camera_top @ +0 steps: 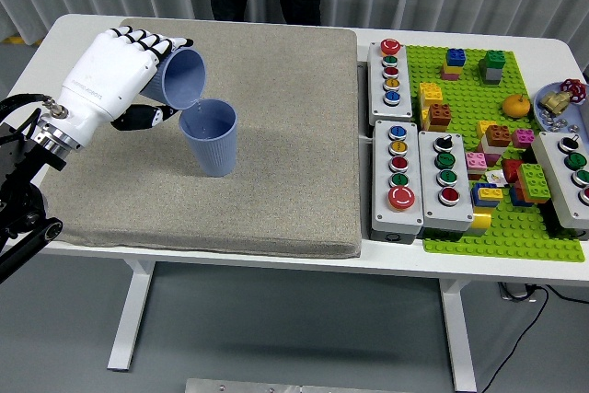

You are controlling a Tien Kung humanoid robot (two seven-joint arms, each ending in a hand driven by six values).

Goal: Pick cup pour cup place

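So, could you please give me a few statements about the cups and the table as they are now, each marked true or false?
1. The left hand holds a blue cup tilted, its mouth facing a second ribbed blue cup. True.
2. The ribbed cup lies on its side. False: it stands upright on the grey mat.
3. The right hand is gripping the standing cup. False: no right hand is in view, and nothing touches that cup's sides.
4. A green baseplate with toy bricks lies to the right of the mat. True.
5. The button boxes sit on the mat. False: they sit on the white table between the mat and the baseplate.
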